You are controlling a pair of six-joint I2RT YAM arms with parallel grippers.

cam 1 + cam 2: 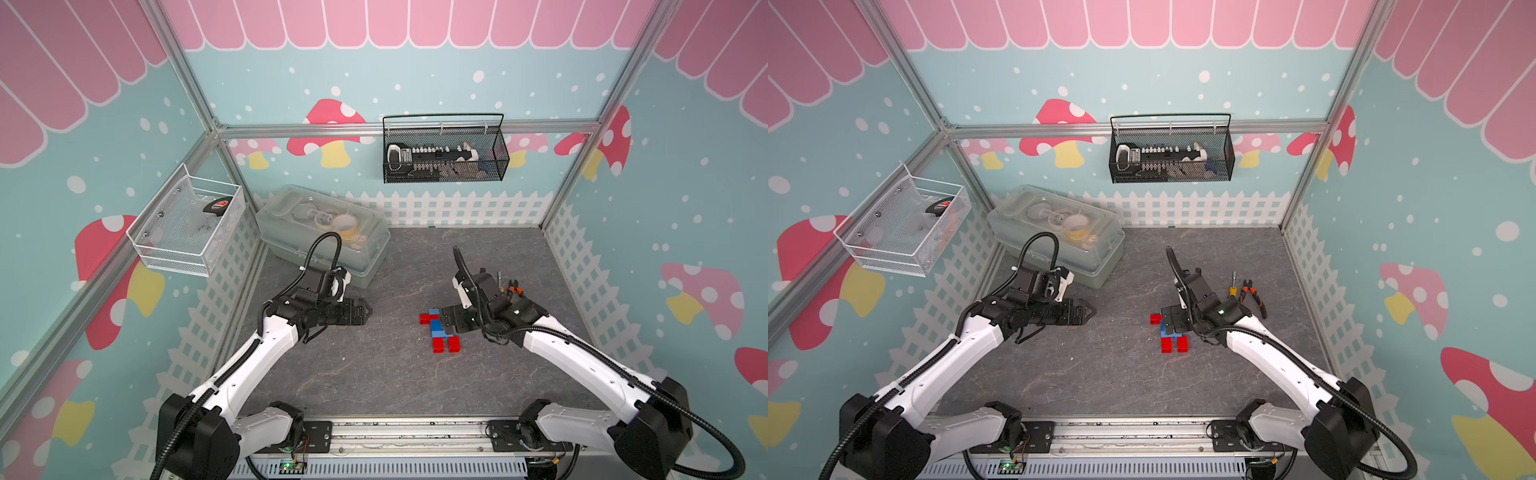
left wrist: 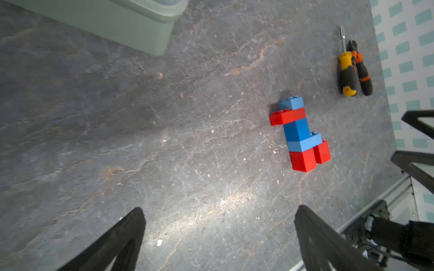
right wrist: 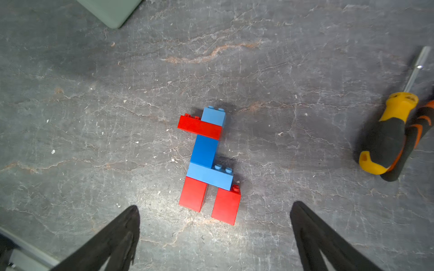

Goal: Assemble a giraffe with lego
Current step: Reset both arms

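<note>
Grey table (image 3: 94,117) bore the giraffe (image 3: 203,150) lying flat — our left hand (image 2: 218,208) and right hand (image 3: 213,204) were both spread, empty.

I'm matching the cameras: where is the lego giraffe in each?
A top view: giraffe right of centre, by the right pincer.
A top view: same, partly hidden.
Left wrist: between plastic box and screwdriver.
Right wrist: mid-picture, before that pincer.
Shared landmark: the box.
</note>
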